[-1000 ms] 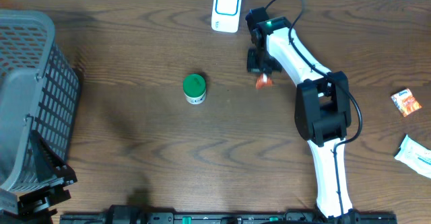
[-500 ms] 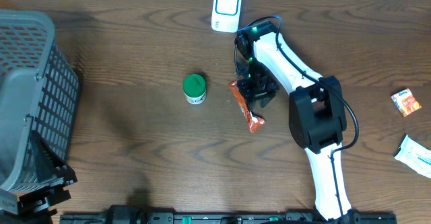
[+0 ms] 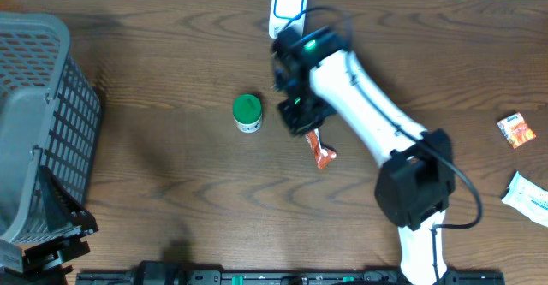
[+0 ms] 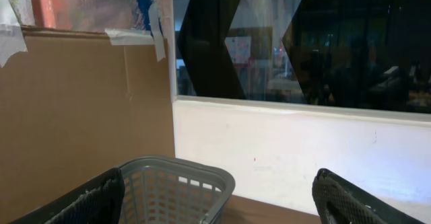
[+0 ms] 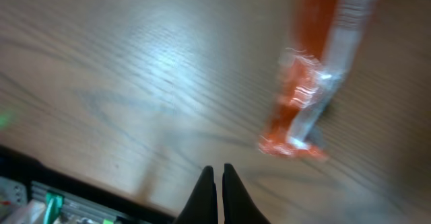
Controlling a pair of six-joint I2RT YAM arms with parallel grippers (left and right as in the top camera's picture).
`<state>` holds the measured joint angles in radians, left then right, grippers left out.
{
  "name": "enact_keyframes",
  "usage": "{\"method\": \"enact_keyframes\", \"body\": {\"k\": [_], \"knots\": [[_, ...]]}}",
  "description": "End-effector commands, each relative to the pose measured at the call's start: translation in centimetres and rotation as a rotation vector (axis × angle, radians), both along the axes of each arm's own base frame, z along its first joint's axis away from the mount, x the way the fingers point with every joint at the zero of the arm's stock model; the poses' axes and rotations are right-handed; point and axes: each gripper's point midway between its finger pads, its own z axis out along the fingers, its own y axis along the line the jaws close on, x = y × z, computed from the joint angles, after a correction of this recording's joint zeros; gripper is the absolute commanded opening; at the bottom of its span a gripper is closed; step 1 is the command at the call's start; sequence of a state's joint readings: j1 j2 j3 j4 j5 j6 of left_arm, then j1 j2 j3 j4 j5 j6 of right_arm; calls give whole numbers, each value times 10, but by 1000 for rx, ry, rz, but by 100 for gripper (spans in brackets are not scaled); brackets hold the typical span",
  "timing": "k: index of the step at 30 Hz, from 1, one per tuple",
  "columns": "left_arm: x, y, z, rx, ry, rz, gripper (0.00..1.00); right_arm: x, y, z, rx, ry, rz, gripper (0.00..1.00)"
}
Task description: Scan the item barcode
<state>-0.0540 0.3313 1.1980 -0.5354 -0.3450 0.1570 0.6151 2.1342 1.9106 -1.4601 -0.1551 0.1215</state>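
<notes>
Right gripper (image 5: 216,169) pressed together and empty over brown wooden table (image 3: 154,174), crinkled orange plastic packet (image 5: 306,96) lying just beside it; left gripper (image 4: 217,187) spread wide.

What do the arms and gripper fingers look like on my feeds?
The right arm has white rounded links, black joints, thin black cable loops and a green light near the wrist. The right gripper has slim, black, tapered fingers; the left gripper has broader black, rough-textured ones.

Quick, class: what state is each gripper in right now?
Left gripper: open, empty.
Right gripper: closed, holding nothing; packet lies apart from it.
</notes>
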Motion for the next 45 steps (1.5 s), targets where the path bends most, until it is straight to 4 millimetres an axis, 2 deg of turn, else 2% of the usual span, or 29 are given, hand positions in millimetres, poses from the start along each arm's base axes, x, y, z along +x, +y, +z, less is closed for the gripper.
{"method": "enact_keyframes", "body": {"k": [1, 4, 7, 8, 9, 14, 18, 19, 20, 22, 23, 26, 28, 29, 30, 32, 34, 37, 38, 41, 43, 45], "knots": [[-6, 0, 1, -1, -17, 0, 89, -31, 6, -36, -31, 84, 43, 1], [-9, 0, 2, -2, -26, 0, 89, -47, -6, -63, -98, 111, 38, 1], [-11, 0, 2, -2, -30, 0, 89, -45, -41, -79, -261, 68, -14, 1], [-11, 0, 2, -2, -30, 0, 89, -39, -52, -80, -315, 34, -32, 1], [-11, 0, 2, -2, -30, 0, 89, -24, -70, -81, -391, -34, -63, 1], [-11, 0, 2, -2, -30, 0, 89, 18, -112, -76, -501, -178, -200, 1], [-11, 0, 2, -2, -30, 0, 89, 36, -126, -68, -462, -189, -337, 1], [-11, 0, 2, -2, -30, 0, 89, 38, -118, -60, -364, -155, -389, 9], [-11, 0, 2, -2, -30, 0, 89, 38, -109, -55, -286, -124, -421, 33], [-11, 0, 2, -2, -29, 0, 89, 31, -86, -40, -98, -34, -478, 95], [-11, 0, 2, -2, -29, 0, 89, 29, -75, -31, -13, 5, -497, 99], [-11, 0, 2, -2, -29, 0, 89, 26, -52, -6, 192, 84, -534, 99], [-11, 0, 2, -2, -29, 0, 89, 31, -51, 1, 240, 56, -492, 99], [-11, 0, 2, -2, -29, 0, 89, 35, -52, 2, 242, 34, -482, 88], [-11, 0, 2, -2, -29, 0, 89, 37, -50, 2, 246, 36, -512, 91], [-11, 0, 2, -2, -29, 0, 89, 41, -44, 3, 254, 59, -643, 99], [-11, 0, 2, -2, -29, 0, 89, 42, -51, 0, 161, 88, -885, 99], [-11, 0, 2, -2, -29, 0, 89, 33, -69, -9, -30, 139, -1342, 99], [-11, 0, 2, -2, -29, 0, 89, 36, -72, -11, -46, 131, -1419, 99], [-11, 0, 2, -2, -29, 0, 89, 60, -74, -13, -5, 40, -1497, 92], [-11, 0, 2, -2, -29, 0, 89, 71, -83, -15, -19, -29, -1588, 92], [-11, 0, 2, -2, -29, 0, 89, 74, -91, -19, -51, -68, -1646, 96]]}}
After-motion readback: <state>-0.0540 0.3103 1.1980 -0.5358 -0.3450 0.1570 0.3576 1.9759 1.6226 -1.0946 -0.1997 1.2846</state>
